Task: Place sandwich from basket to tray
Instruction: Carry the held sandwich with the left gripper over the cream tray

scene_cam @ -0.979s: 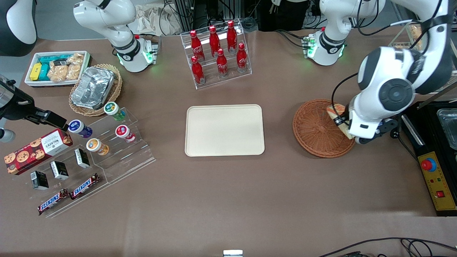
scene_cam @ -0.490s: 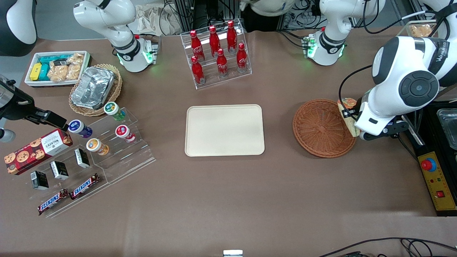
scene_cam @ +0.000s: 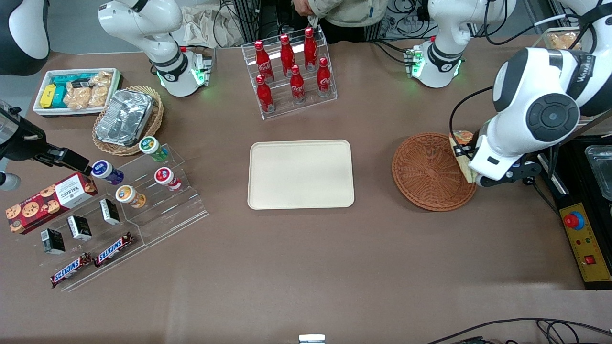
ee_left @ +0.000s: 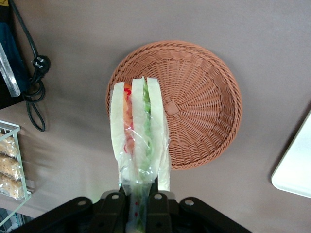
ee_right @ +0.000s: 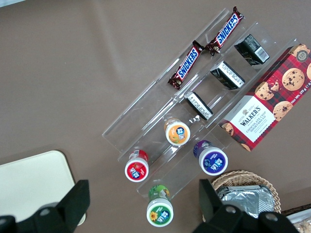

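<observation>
My left gripper (ee_left: 138, 206) is shut on the plastic-wrapped sandwich (ee_left: 138, 131), a wedge of white bread with orange, red and green layers. The wedge hangs in the air over the rim of the round reddish-brown wicker basket (ee_left: 199, 107), which holds nothing else. In the front view the sandwich (scene_cam: 460, 141) peeks out from under the white wrist, and the gripper (scene_cam: 466, 161) sits above the basket's (scene_cam: 425, 172) edge nearest the working arm's end. The cream-beige tray (scene_cam: 301, 174) lies bare in the table's middle, its corner (ee_left: 296, 170) showing in the left wrist view.
A rack of red cola bottles (scene_cam: 291, 71) stands farther from the camera than the tray. A black control box with a red button (scene_cam: 585, 239) lies at the working arm's end. An acrylic stand of cups and snacks (scene_cam: 153, 191), a tan basket with foil container (scene_cam: 126, 119) and a white bin (scene_cam: 76, 91) lie toward the parked arm's end.
The gripper has risen with the sandwich from the basket's inside to above its rim, drifting toward the working arm's end and then slightly back.
</observation>
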Tool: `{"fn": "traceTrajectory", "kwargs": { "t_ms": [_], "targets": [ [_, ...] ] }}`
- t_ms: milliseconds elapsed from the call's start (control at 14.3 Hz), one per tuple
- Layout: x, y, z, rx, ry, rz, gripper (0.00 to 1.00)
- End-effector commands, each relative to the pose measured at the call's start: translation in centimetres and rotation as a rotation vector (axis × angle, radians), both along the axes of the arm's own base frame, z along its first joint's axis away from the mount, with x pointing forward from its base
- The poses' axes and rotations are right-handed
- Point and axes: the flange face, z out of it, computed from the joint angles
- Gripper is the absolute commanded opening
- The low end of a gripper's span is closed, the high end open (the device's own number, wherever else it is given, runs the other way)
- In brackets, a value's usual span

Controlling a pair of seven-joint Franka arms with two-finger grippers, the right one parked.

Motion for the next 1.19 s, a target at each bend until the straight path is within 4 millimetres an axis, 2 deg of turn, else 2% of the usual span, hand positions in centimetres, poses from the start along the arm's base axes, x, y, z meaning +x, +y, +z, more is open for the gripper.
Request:
{"fn": "traceTrajectory", "kwargs": {
  "t_ms": [0,350,629,699,839,1119],
  "targets": [
    [-0.4,-2.2,0.2,-0.003,0.006,-0.037,0.0],
    [-0.9,-6.6,-1.5,-0.008,0.025,-0.071,0.0],
    [-1.8,-10.1,-1.6,-0.076,0.038,-0.091,0.0],
    [-2.0,-11.5,-1.5,-0.083,0.009,-0.125,0.0],
    [-1.8,-13.1,-2.6,-0.108,-0.015,-0.152,0.0],
    [-2.4,-19.1,-4.5,-0.193,-0.083,-0.214,0.0]
  ]
}}
